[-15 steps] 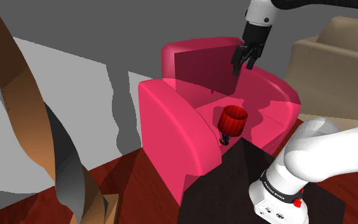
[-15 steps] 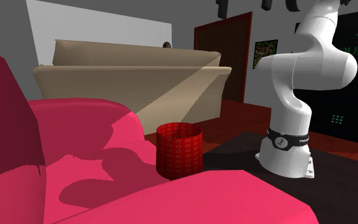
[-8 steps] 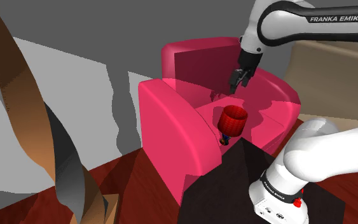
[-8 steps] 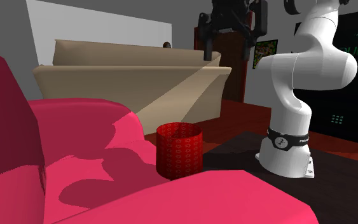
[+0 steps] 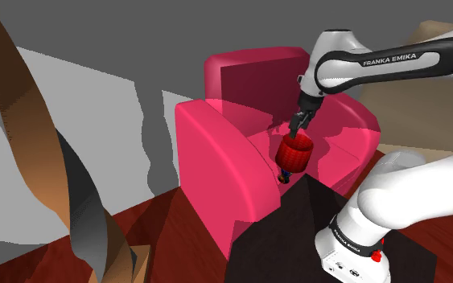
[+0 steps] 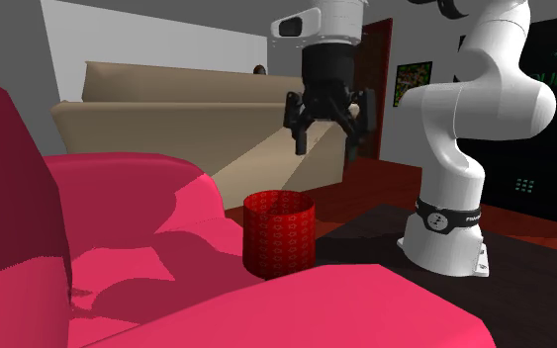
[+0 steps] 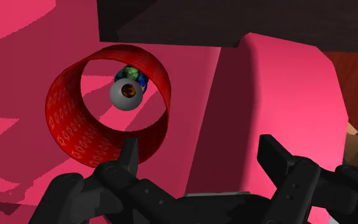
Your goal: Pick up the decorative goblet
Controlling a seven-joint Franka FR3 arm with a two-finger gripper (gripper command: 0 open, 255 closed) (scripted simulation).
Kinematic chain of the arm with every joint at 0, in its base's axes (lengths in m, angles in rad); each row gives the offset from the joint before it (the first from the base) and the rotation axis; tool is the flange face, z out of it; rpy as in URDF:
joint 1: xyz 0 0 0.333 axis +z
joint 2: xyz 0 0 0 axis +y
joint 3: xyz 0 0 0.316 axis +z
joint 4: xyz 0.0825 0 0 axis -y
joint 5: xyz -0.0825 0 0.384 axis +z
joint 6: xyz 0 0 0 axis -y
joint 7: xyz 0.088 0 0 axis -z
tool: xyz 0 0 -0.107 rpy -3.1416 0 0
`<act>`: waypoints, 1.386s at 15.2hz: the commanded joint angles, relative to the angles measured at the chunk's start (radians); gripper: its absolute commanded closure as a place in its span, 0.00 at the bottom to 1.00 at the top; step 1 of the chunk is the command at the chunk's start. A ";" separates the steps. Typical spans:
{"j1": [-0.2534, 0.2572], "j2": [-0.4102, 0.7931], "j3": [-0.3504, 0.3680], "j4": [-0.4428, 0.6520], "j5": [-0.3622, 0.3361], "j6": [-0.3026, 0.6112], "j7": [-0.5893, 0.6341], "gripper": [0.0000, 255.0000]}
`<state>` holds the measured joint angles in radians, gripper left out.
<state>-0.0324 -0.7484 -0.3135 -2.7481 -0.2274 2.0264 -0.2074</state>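
The goblet (image 5: 294, 153) is a red patterned cup on a small blue stem, standing upright on the seat of a pink armchair (image 5: 216, 153). In the second exterior view the goblet (image 6: 278, 232) sits near the seat's front edge. My black gripper (image 5: 297, 129) hangs just above its rim, pointing down. The gripper (image 6: 326, 148) is open, its fingers spread narrower than the cup. The wrist view looks straight into the goblet (image 7: 75, 137), with a grey disc at its bottom, and the gripper (image 7: 199, 153) holds nothing.
The armchair's arms (image 6: 118, 198) rise on both sides of the seat. My dark stand (image 5: 297, 233) sits right against the chair's front. A beige sofa (image 6: 167, 119) stands behind. A tall brown and grey twisted shape (image 5: 47, 161) fills the shoulder view's left.
The gripper has come down from beside the chair's backrest to just above the goblet's rim, staying open. The goblet has not moved.
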 commanded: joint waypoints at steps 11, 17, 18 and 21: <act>0.008 0.253 -0.146 -0.117 -0.047 0.362 -0.115 0.00; 0.014 0.294 -0.159 -0.130 -0.046 0.416 -0.119 1.00; 0.014 0.294 -0.159 -0.130 -0.046 0.416 -0.119 1.00; 0.014 0.294 -0.159 -0.130 -0.046 0.416 -0.119 1.00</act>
<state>-0.0184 -0.4551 -0.4720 -2.8780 -0.2731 2.4423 -0.3263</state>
